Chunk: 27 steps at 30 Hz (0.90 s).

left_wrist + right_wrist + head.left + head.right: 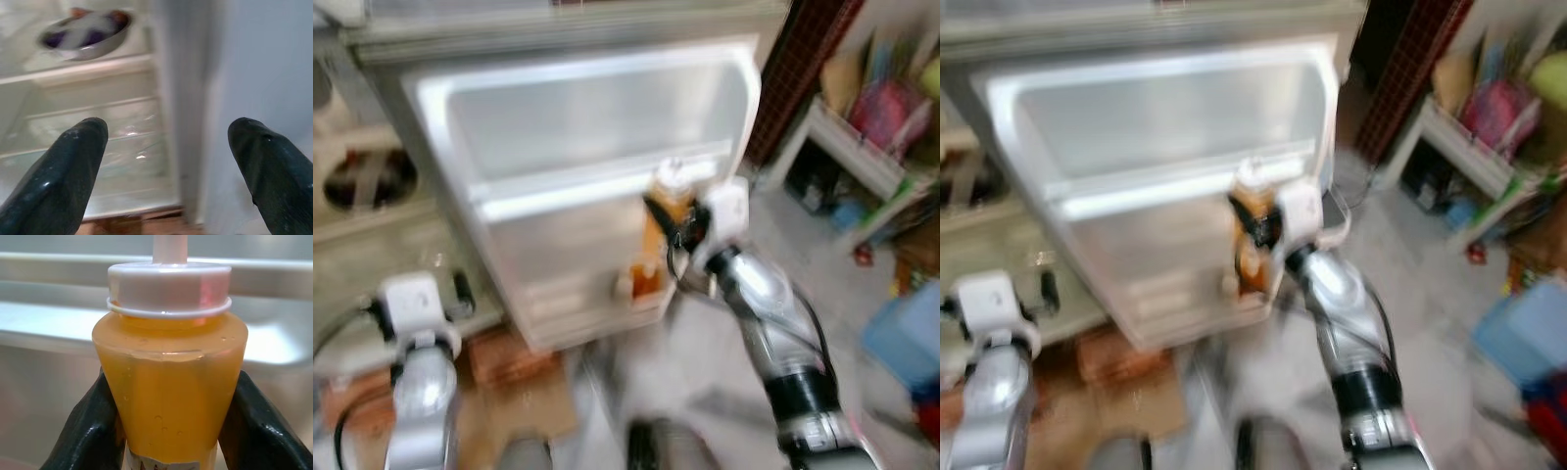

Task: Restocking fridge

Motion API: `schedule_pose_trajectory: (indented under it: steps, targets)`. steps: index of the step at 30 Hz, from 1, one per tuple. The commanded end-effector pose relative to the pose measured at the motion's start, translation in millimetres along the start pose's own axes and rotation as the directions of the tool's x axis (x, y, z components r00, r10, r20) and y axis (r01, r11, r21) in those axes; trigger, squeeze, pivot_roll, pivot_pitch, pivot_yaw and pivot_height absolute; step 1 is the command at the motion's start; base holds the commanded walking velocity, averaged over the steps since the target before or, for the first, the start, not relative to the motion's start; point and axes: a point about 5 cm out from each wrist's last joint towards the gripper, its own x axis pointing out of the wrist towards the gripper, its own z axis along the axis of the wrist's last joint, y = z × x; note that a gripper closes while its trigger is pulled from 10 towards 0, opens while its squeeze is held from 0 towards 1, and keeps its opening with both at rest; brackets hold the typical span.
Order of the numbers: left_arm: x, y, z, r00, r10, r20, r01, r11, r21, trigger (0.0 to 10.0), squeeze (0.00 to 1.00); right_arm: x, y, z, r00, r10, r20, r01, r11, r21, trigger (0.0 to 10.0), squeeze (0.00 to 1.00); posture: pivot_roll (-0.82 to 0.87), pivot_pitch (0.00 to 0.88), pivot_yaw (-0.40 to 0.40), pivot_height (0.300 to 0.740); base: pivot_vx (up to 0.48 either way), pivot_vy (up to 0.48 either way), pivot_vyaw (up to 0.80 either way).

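An orange squeeze bottle (662, 225) with a white cap stands upright against the inner side of the open fridge door (597, 166), just above its lowest door shelf (607, 313). My right gripper (677, 223) is shut on the orange bottle; in the right wrist view both black fingers (88, 431) press the bottle (168, 391) from either side. My left gripper (168, 161) is open, held low at the left, facing the fridge's glass shelves (98, 142) beside the door edge.
A metal bowl (88, 32) of dark food sits on an upper fridge shelf, also seen as the bowl (370, 178) at the left. A white rack (862, 157) with colourful items and a blue bin (906, 333) stand at the right. Brown cardboard (509, 362) lies on the floor.
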Motion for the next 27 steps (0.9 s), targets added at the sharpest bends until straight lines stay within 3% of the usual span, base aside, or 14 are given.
schedule_pose_trajectory:
  steps: [1, 6, 9, 13, 27]
  targets:
    - [-2.3, 7.9, -5.2, 1.000, 0.025, -0.019, -0.024, 0.999, 0.021, 10.0, 0.00, 1.6, -2.3, 7.4, 0.999, -0.017, 0.032, 0.017, 1.000, 0.010, 10.0, 0.00, 0.10, 0.159, -0.100, 0.740, 0.000, 0.000, 0.00]
    - [-2.1, 8.5, -6.0, 0.999, 0.033, -0.024, -0.032, 0.999, 0.023, 10.0, 0.00, -0.3, 1.8, 3.1, 0.999, 0.032, 0.007, -0.033, 0.999, 0.043, 10.0, 0.00, 0.10, 0.159, -0.100, 0.740, 0.000, 0.000, 0.00]
    - [-2.6, 9.1, -7.2, 0.999, 0.038, -0.028, -0.037, 0.998, 0.042, 10.0, 0.00, -2.9, 8.8, -2.4, 0.993, 0.112, -0.022, -0.108, 0.986, 0.127, 10.0, 0.00, 0.10, 0.163, -0.099, 0.740, 0.000, 0.000, 0.00]
    - [-3.3, 9.6, -9.7, 0.998, 0.035, -0.052, -0.033, 0.999, 0.034, 10.0, 0.00, -2.1, 11.6, -2.4, 0.992, 0.122, -0.019, -0.119, 0.986, 0.120, 10.0, 0.00, 0.10, 0.168, -0.098, 0.740, 0.000, 0.000, 0.00]
    - [-5.8, 6.4, -9.0, 0.999, 0.020, -0.048, -0.019, 0.999, 0.036, 10.0, 0.00, -5.3, 11.5, -5.0, 0.994, 0.109, -0.026, -0.105, 0.986, 0.130, 10.0, 0.00, 0.10, 0.177, -0.092, 0.740, 0.000, 0.309, 0.00]
